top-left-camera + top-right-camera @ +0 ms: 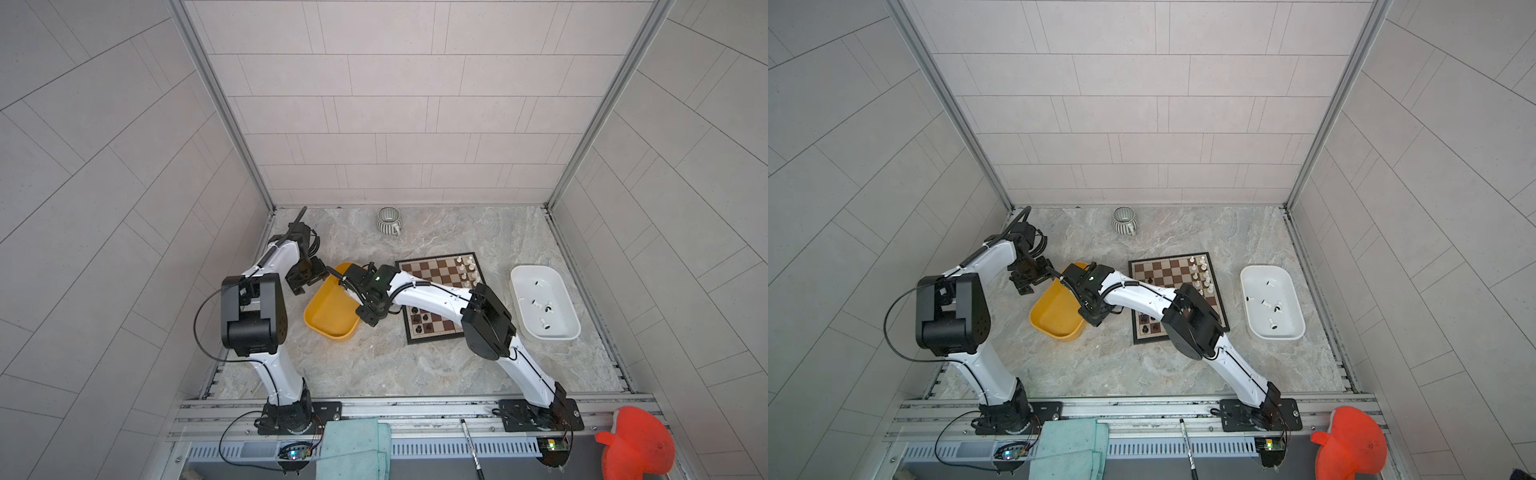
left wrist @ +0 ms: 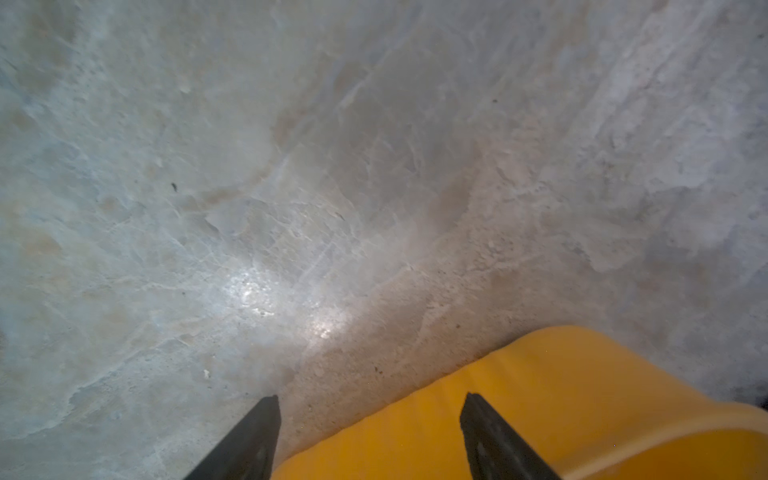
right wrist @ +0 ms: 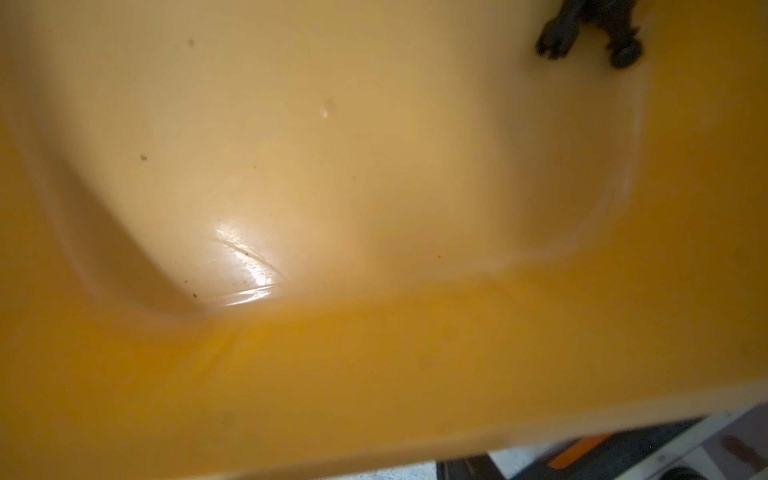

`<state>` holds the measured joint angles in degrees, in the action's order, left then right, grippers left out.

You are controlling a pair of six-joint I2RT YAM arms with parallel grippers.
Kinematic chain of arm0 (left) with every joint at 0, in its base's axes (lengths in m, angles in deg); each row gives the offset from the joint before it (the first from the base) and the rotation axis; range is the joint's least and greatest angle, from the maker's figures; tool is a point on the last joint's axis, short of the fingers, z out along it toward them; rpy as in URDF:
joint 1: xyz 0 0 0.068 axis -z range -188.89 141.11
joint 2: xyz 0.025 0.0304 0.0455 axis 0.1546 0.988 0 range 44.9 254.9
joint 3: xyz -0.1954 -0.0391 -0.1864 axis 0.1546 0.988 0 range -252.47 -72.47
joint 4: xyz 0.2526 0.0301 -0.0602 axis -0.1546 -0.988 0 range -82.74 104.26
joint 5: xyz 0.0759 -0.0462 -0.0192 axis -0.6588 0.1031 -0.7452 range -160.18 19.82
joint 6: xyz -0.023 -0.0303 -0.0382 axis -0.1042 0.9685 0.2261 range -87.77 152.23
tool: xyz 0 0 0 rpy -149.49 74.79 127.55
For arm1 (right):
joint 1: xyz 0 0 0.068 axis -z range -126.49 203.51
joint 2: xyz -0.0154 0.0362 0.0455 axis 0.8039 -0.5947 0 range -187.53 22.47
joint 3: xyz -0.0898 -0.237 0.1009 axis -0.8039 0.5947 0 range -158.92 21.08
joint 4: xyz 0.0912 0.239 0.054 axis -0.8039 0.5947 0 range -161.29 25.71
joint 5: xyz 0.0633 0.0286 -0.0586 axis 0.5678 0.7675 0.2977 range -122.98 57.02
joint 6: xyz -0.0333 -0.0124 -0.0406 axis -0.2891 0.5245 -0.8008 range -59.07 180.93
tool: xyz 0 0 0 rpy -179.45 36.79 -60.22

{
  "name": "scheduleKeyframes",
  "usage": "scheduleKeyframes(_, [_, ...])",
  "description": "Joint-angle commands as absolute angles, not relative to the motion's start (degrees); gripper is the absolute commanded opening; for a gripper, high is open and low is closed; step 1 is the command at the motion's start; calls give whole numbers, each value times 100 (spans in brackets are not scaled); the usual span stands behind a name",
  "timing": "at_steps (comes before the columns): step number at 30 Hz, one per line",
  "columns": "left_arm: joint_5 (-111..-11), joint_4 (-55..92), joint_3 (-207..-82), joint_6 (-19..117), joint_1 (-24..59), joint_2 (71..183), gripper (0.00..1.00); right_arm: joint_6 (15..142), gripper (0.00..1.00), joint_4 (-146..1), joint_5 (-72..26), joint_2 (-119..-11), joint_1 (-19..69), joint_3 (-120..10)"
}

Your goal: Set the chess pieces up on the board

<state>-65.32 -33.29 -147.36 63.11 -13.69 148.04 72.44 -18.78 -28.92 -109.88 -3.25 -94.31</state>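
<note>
Partly set: brown-and-cream square chessboard (image 1: 436,274) right of centre, white plastic chessmen (image 1: 464,268) far right, few black chessmen (image 1: 415,320) near left; more in white plastic tray (image 1: 561,291), yellow plastic tray (image 1: 328,307); left pincer (image 2: 370,397) apart, empty; right pincer (image 1: 368,313): cannot tell.

Stone-look top, plastic trays, cloth and metal

The tabletop (image 1: 415,365) looks like veined grey marble, faintly rough, with a dull sheen where light falls. The yellow tray (image 3: 374,374) is smooth glossy plastic with fine scratches on its floor. The white tray (image 1: 569,330) on the right looks equally smooth. The board (image 1: 432,270) has a flat satin face, and the chess pieces (image 1: 470,262) look like plastic. The far mug (image 1: 388,220) looks like glazed ceramic. At the near edge, a soft teal cloth (image 1: 353,449) lies over bare metal rails (image 1: 415,411).
</note>
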Motion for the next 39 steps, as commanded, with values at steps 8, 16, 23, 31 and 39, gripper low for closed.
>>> scheduleKeyframes(8, [-6662,-4002,-14913,6004,-1467,13434,100,7852,48,-2033,-3008,-9393,129,-8785])
scheduleKeyframes(16, [-5987,-3771,-14945,5645,-395,12972,83,8260,65,-2742,-2369,-7597,992,-7247])
scheduleKeyframes(23, [-5913,-3466,-15355,5737,-34,14273,54,8451,86,-4020,-1966,-5511,1788,-5166])
scheduleKeyframes(31, [-6168,-3393,-16126,5836,143,15623,39,8501,84,-3956,-1334,-4380,2679,-4304])
scheduleKeyframes(39, [-6344,-3352,-16561,6003,280,16251,34,8488,82,-3969,-1051,-4204,2976,-4101])
